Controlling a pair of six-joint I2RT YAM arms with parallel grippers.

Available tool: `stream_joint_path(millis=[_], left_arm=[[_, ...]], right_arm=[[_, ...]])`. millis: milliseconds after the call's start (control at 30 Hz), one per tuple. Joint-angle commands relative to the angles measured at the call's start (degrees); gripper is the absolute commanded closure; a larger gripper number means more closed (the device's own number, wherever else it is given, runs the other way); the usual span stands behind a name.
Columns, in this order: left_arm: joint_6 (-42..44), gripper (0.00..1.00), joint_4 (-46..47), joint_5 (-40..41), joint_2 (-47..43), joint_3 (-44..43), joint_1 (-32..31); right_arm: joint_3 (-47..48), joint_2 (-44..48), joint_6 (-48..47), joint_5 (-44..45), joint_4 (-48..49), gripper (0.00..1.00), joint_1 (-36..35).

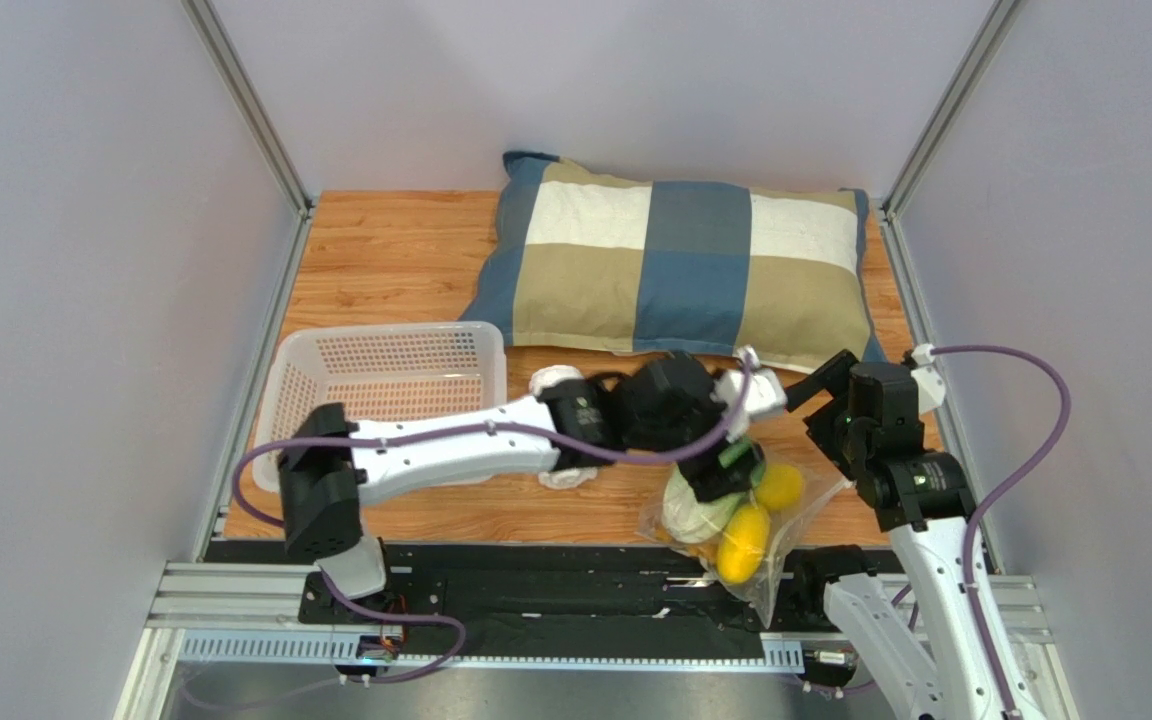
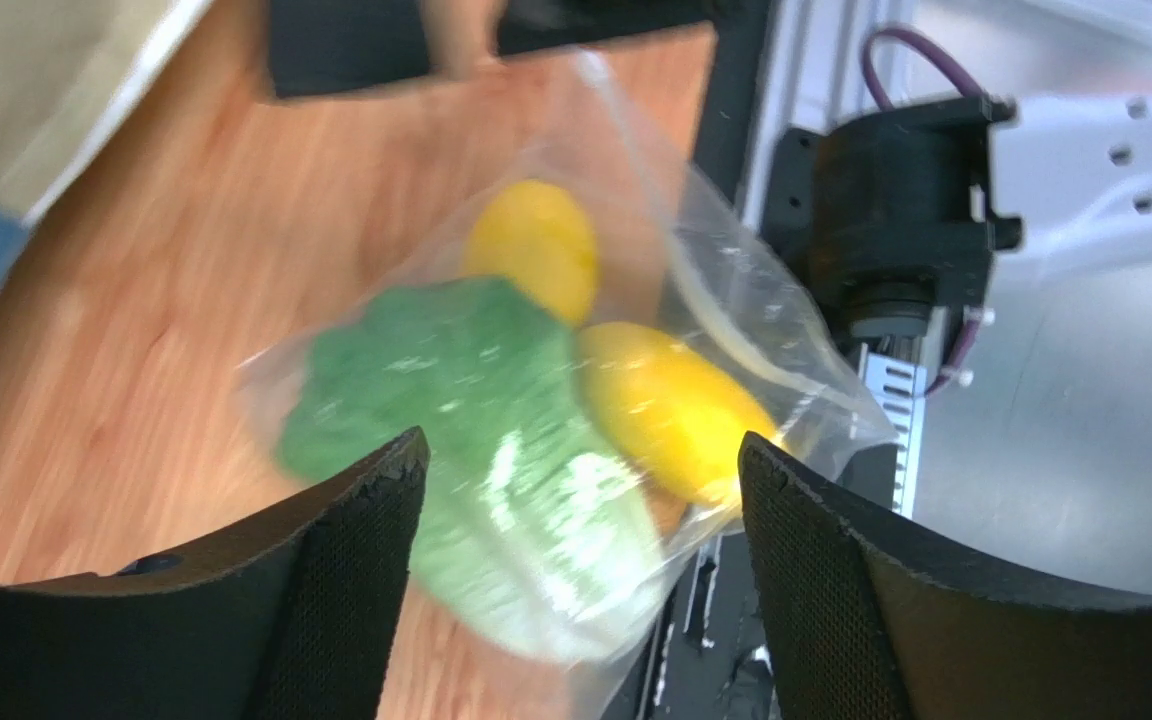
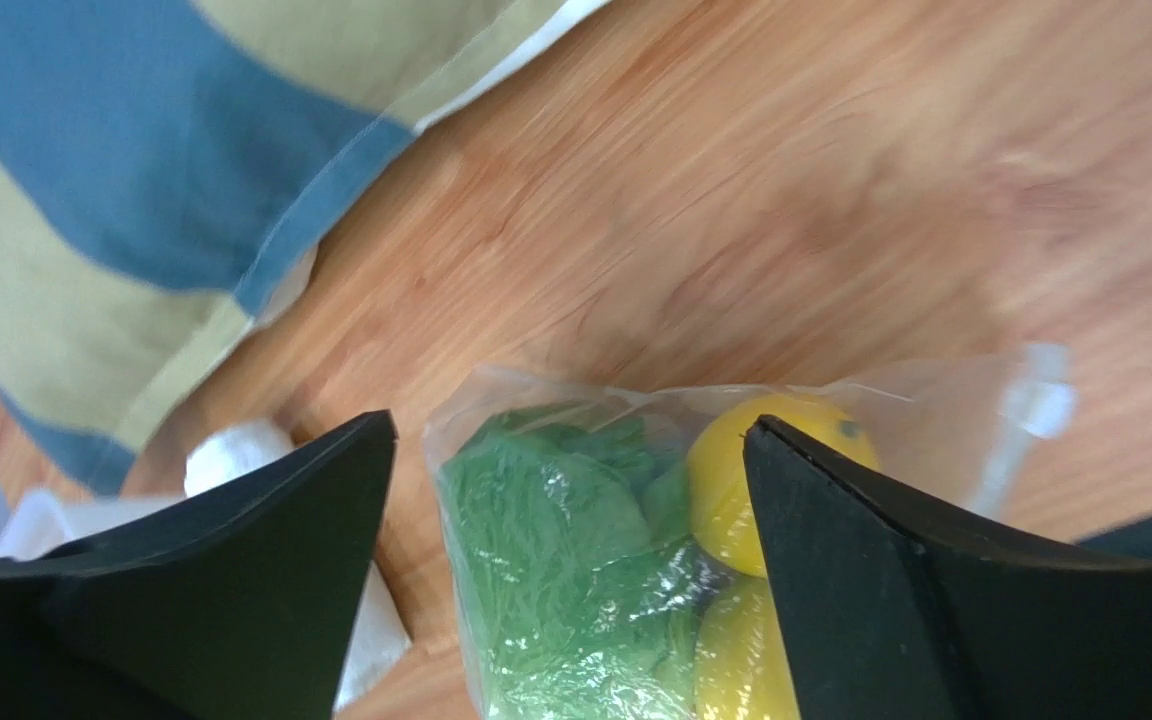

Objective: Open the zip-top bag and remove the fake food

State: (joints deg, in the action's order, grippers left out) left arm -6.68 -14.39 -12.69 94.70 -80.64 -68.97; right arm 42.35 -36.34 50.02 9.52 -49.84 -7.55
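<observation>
Left gripper (image 2: 582, 450), right gripper (image 3: 569, 431): jaws apart above zip-top bag (image 2: 717, 285). I see its corner off the table (image 3: 778, 180) edge, the black base rail beyond it.

No writing, label, brand, number or sign can be read in any of the three views. The zip-top bag (image 2: 732, 300), at the centre of the left wrist frame, carries no legible print.
</observation>
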Motion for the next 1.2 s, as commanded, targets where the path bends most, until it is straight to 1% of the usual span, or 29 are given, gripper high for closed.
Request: stream_joint_path(millis=[0,100,167,200,233,300,333,367,433,467,500,533,567,667,733,800,867,900,1000,1067,1100,1133,1167], left_arm=[[3.16,0.14,2.7,10.58,8.03,-5.66,-7.05],[4.3,0.16,5.51,9.52,11.82,-5.49,-8.28],[2.21,0.21,6.39,11.8,13.14,-4.18,-8.81],[0.98,0.25,7.44,12.33,13.15,-2.96,-8.73],[0.27,0.28,8.75,11.47,13.32,-0.59,-8.73],[-0.53,0.3,10.09,10.75,14.63,-0.13,-8.64],[-0.88,0.3,9.04,12.58,16.99,-1.61,-8.38],[-2.1,0.3,6.16,12.6,18.49,-2.58,-6.9],[-3.86,0.31,4.03,12.43,21.57,-3.99,-4.17],[-5.61,0.32,4.02,12.16,21.84,-3.48,-0.94],[-6.24,0.32,4.28,11.55,21.76,-2.69,0.75],[-6.5,0.33,4.81,10.59,20.98,-0.33,2.33],[-6.25,0.33,6.38,10.32,20.36,0.91,5.31],[-4.06,0.33,6.31,9.61,17.99,3.65,10.15],[-2.21,0.33,5.52,9.7,15.8,4.35,11.4],[0.43,0.32,4.55,9.44,14.12,4.7,11.58],[1.49,0.29,4.46,5.14,11.75,4.79,11.49],[1.4,0.25,4.37,4.09,10.96,4.79,11.23],[0.09,0.21,5.34,1.71,8.58,4.27,10.09],[-0.61,0.2,4.56,-0.49,8.66,1.99,9.21],[-0.88,0.2,4.11,-0.15,9.01,1.02,8.77],[-1.14,0.2,3.41,0.81,9.54,-0.64,8.42],[-1.67,0.21,2.8,1.17,9.54,-1.09,7.98]], right_arm=[[9.41,-0.84,0.52,15.08,-13.5,0.02,0.43],[12.31,-0.14,-0.71,16.32,-16.59,0.01,0.52],[13.37,0.91,-1.41,16.85,-16.95,0.01,0.61],[13.46,1.79,-1.68,16.76,-16.95,0.01,0.61],[13.72,2.23,-1.77,16.76,-17.04,0.01,0.61],[14.08,2.32,-1.85,16.32,-17.22,0.01,0.61],[14.16,2.15,-2.03,15.1,-17.13,0.01,0.7],[14.17,2.06,-2.12,14.48,-16.95,0.01,0.61],[13.99,1.8,-2.21,12.81,-16.34,0.02,0.7],[13.82,1.62,-2.47,12.28,-16.08,0.02,0.7],[13.47,1.62,-2.82,12.02,-15.64,0.02,0.61],[13.2,1.53,-3.08,11.67,-15.46,0.02,0.61],[13.11,1.36,-3.35,11.66,-15.46,0.02,0.61],[11.53,1.01,-3.96,11.58,-14.76,0.02,0.7],[9.78,0.66,-4.23,11.05,-13.44,0.02,0.61],[8.63,-0.05,-4.4,10.7,-11.95,0.02,0.61],[7.14,-0.84,-4.4,9.82,-11.07,0.02,0.61],[6.7,-1.54,-4.4,9.64,-10.02,0.02,0.7],[4.24,-2.85,-4.32,8.85,-7.13,0.01,0.61],[2.4,-3.56,-6.32,5.27,-4.31,0.01,0.61],[-0.05,-4.09,-6.86,2.9,-0.73,0.01,0.7],[-1.2,-4.7,-6.95,-1.13,0.79,0.01,0.7],[-2.61,-5.14,-7.04,-3.17,2.45,0.01,0.78]])
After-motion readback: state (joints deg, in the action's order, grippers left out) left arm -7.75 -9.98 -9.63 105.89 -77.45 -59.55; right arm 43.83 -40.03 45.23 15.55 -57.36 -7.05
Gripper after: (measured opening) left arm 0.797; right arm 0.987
